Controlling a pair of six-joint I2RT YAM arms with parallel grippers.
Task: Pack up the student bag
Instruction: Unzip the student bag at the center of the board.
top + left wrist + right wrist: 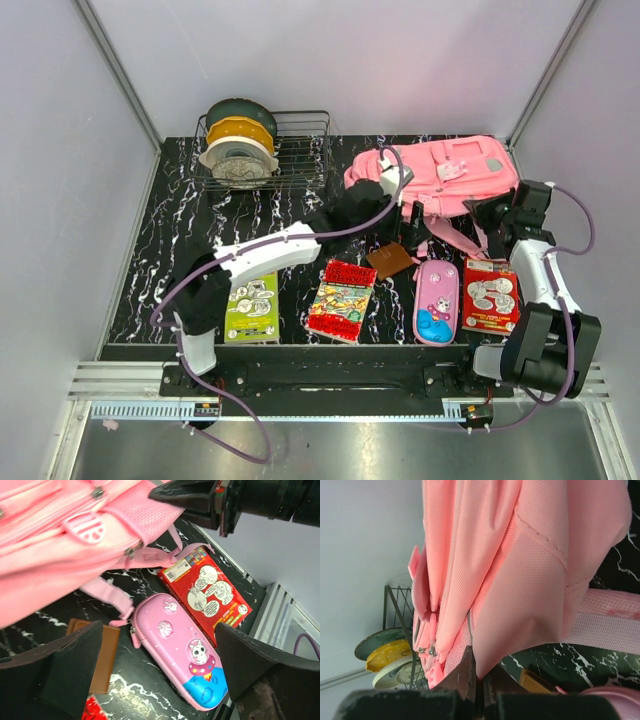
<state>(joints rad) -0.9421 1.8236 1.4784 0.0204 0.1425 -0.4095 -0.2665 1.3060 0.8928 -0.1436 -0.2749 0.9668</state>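
Observation:
The student bag (450,172) is a big pink backpack lying at the back right of the table, its straps trailing toward the front. My right gripper (482,211) is at the bag's right side, and in the right wrist view it (479,680) is shut on a fold of the bag's pink fabric (520,580). My left gripper (385,210) hovers by the bag's left front corner. In its own view it (160,675) stands wide open and empty above the pink pencil case (180,650), with the bag (55,545) at the upper left.
Along the front lie a green book (252,308), a red comic book (342,300), a brown wallet (390,260), the pencil case (436,300) and a red book (490,295). A wire rack with plates and bowls stands at the back left.

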